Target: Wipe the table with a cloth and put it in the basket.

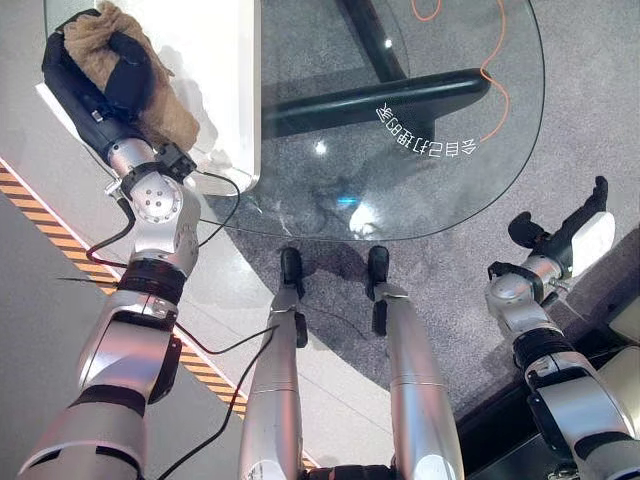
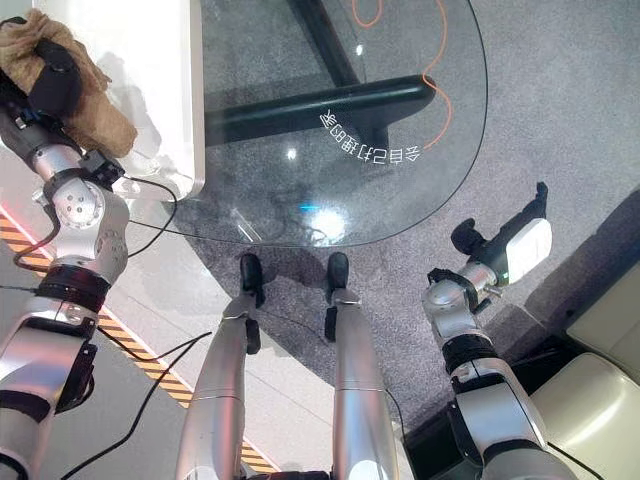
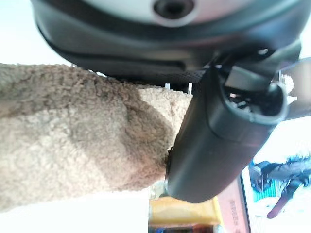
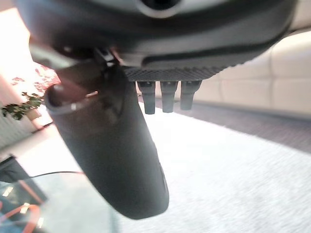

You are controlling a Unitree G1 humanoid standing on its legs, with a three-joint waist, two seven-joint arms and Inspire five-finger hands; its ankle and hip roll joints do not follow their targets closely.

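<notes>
L hand (image 1: pixel 100 75) grips tan cloth (image 1: pixel 150 95) over glass table (image 1: pixel 420 190); wrist view shows R hand (image 2: pixel 510 245) fingers straight, off table.

cloth (image 1: pixel 120 75) in left robot hand (image 1: pixel 95 80), table (image 1: pixel 420 190) right

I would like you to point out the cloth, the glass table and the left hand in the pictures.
cloth (image 1: pixel 100 50), left eye view, on its upper bunched part.
glass table (image 1: pixel 420 190), left eye view, on bare glass near its front rim.
left hand (image 1: pixel 128 75), left eye view, on its dark fingers curled round the cloth.
</notes>
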